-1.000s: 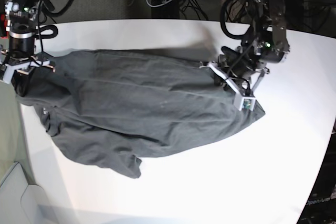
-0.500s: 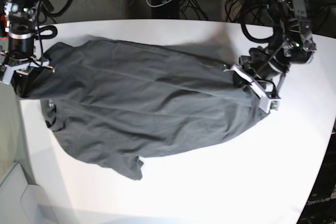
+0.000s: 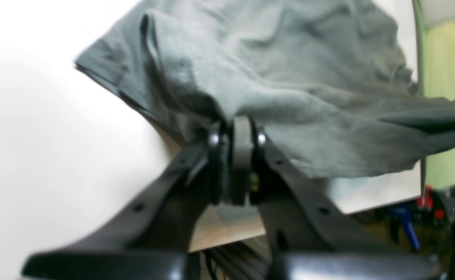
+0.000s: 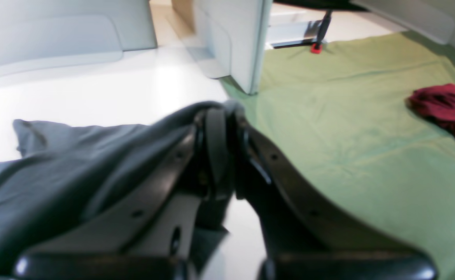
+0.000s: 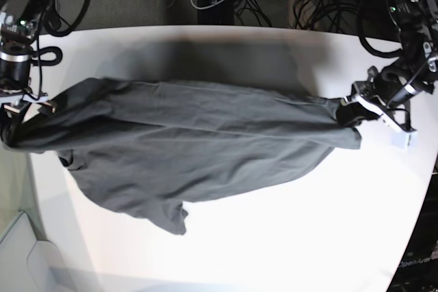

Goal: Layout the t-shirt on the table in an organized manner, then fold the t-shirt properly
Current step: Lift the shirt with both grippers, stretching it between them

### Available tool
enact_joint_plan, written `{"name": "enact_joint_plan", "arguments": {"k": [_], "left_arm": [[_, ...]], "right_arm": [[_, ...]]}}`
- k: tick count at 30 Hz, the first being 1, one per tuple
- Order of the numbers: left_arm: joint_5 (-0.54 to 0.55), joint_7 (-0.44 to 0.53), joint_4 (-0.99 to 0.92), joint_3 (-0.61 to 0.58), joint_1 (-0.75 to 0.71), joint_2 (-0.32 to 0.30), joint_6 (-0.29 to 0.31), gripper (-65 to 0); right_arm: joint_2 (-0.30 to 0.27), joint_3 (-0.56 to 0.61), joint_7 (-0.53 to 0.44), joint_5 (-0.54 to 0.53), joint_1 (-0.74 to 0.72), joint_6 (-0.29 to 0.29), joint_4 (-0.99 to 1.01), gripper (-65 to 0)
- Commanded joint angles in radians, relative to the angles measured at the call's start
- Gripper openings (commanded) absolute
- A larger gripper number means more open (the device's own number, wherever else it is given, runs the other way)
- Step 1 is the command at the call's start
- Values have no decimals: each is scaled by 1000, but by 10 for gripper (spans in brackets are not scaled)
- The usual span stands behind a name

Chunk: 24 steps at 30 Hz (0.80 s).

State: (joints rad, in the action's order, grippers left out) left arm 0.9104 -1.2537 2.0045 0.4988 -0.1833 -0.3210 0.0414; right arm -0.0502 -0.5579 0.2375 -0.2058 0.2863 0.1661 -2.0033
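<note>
The t-shirt [image 5: 198, 141] is now pulled out long across the white worktop [image 5: 287, 237], running from the left edge almost to the right edge in the base view. A second ago it lay as a looser, shorter heap; since then the arm on the right of that view has drawn its corner steadily outward and toward the far right, and the arm on the left has shifted a little further left, so the far edge of the cloth now runs nearly taut between the 2 grips.

The left hand [image 3: 233, 136] is closed tight on a bunched fold of grey fabric, which spreads away from it over the worktop in its wrist view. The right hand [image 4: 219, 116] is likewise clamped on the shirt's other end, right at the worktop's left edge, with a green sheet [image 4: 367, 136] on the floor and a dark red cloth [image 4: 445, 105] beyond it.

The near part of the shirt hangs slack and rumpled, with a flap curling toward the near left. My reading: the stretch has taken most of the slack from the far edge, which helps the layout step, but the body is not yet flat, so folding looks some way off.
</note>
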Motion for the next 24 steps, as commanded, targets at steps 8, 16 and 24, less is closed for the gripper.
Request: {"name": "enact_joint_plan", "arguments": {"k": [8, 16, 24], "left_arm": [[143, 21, 14, 140, 72, -28, -1, -648], [138, 22, -32, 146, 216, 18, -2, -648], [148, 21, -7, 179, 222, 12, -1, -648]], "right_arm": [[-15, -1, -33, -1, -134, -3, -21, -650], [-15, 92, 10, 116, -316, -4, -15, -650], [-7, 72, 1, 157, -378, -7, -20, -650]]}}
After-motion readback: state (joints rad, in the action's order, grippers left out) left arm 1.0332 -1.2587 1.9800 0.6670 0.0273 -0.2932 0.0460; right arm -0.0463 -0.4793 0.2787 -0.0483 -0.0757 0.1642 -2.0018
